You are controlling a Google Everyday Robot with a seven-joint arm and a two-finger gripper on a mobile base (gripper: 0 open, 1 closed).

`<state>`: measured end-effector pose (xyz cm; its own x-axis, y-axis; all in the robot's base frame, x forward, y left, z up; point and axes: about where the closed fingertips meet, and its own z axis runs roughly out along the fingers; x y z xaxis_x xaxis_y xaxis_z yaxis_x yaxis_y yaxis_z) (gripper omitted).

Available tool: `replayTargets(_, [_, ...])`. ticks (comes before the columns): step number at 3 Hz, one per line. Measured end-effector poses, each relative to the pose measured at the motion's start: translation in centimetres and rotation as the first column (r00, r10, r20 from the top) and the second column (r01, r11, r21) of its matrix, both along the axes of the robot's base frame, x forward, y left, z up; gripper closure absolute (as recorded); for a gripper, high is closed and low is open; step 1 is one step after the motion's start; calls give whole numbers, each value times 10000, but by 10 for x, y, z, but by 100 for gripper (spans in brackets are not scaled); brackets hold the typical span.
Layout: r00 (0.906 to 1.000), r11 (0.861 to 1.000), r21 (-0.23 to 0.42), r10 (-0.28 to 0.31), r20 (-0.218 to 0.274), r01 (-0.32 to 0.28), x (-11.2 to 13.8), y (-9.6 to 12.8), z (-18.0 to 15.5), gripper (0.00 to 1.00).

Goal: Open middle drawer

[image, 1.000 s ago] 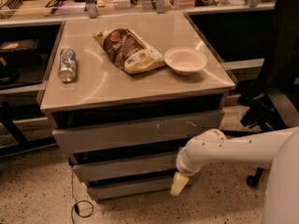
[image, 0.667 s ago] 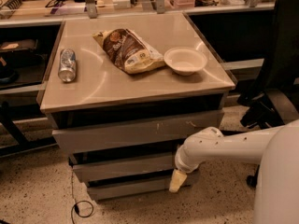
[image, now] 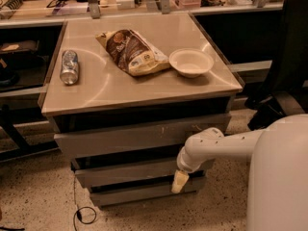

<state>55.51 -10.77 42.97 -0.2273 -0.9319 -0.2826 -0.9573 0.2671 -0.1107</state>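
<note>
The middle drawer [image: 125, 171] is the plain grey front in the middle of the cabinet's three fronts. It lies below the taller front with white scratch marks [image: 139, 137] and above the thinner bottom front [image: 134, 193]. Its front sits further back than the top one, and no tray shows. My gripper [image: 179, 181] hangs down from the white arm [image: 216, 146] at the right end of the middle front, its cream tip reaching over the gap towards the bottom front. I cannot tell whether it touches the drawer.
On the cabinet top [image: 106, 88] lie a silver can [image: 70, 67], a brown snack bag [image: 132, 52] and a white bowl [image: 191, 62]. A dark chair [image: 281, 81] stands at the right. A cable [image: 82, 213] lies on the floor at the lower left. Cluttered desks run behind.
My gripper has shifted slightly left and up along the middle drawer's right end. The white arm fills more of the right side. The drawers have not visibly moved.
</note>
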Motion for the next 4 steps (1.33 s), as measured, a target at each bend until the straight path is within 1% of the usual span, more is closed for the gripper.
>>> replayTargets(1, [9998,9999,21,125,-184,-125,4,5,-13,0])
replayTargets(2, [9960,9993,-129,335,-824,-347,-17,8,-33,0])
replayTargets(3, [9917,9988,-180,433,-1208,-458,-33,7,-36,0])
replayTargets(4, [9917,9988,-180,433,-1209,-458,-33,7,-34,0])
